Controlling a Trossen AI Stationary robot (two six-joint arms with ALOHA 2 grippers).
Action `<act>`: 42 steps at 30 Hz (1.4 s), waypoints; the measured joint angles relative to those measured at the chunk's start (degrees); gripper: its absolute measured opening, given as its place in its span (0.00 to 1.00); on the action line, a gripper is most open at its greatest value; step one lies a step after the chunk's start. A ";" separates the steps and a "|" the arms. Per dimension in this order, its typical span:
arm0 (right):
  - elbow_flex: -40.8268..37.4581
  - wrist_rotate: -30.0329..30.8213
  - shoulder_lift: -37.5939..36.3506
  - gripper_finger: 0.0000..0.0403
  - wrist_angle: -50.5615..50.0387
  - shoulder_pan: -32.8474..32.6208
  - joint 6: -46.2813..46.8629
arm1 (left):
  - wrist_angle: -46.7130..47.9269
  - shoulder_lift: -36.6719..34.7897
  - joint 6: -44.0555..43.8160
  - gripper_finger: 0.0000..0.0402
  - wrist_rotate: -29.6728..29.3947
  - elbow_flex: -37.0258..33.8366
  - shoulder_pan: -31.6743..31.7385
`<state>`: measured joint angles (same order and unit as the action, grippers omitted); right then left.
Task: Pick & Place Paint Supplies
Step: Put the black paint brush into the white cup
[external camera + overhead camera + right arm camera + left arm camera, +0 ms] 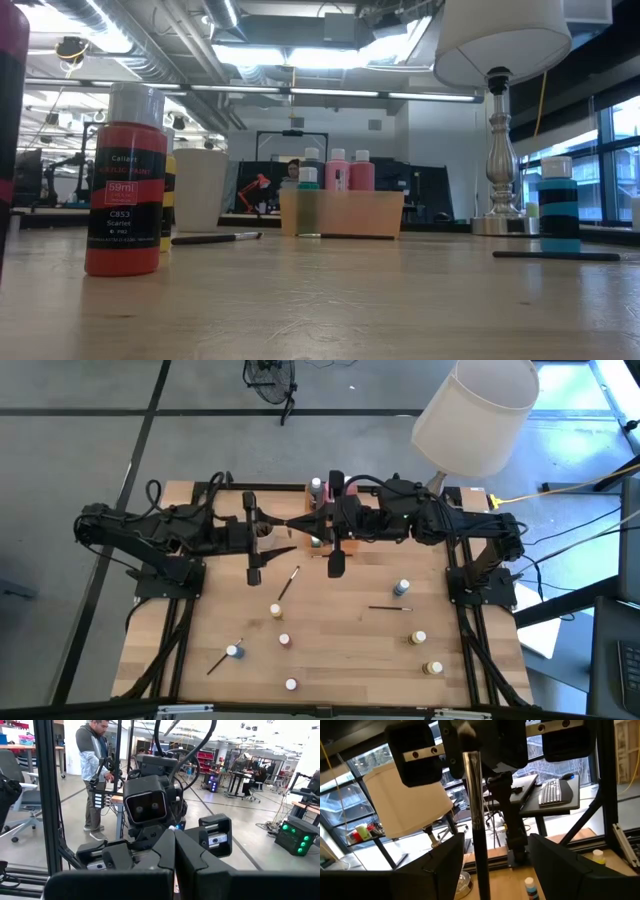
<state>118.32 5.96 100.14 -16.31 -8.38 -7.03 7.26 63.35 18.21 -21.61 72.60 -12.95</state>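
so this looks like a mid-air handoff of a paintbrush (476, 810) right above the back middle of the table, next to the orange tray (340, 215) that already has the squeeze bottles (337, 172) standing in it. The right gripper (174, 845) is clamped tight and, as far as I can tell from the left wrist view, it's pinching the top end of that brush. The left gripper (495, 840) has its jaws spread, one on each side of the handle, not touching it. So I'd say the next move is for the left to close on the handle squarely before the right lets go, otherwise it drops. Lots left to do imo: paint pots (402, 588) and loose brushes (288, 582) are scattered over the front of the table
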 joint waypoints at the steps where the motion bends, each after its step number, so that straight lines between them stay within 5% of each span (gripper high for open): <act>1: 0.00 0.00 0.00 0.00 -0.17 0.00 0.18 | -0.19 0.01 0.40 0.54 0.00 0.00 0.00; 32: 0.00 -1.60 0.81 0.00 -1.21 0.02 0.23 | -1.90 0.24 9.31 0.05 -0.70 0.00 0.04; 42: 0.04 -1.68 1.09 0.08 -1.31 -0.22 -1.35 | -0.44 0.24 9.43 0.05 -0.82 0.38 0.02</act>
<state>118.37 4.27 101.23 -17.63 -8.60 -8.38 6.82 63.59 27.64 -22.43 72.98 -12.93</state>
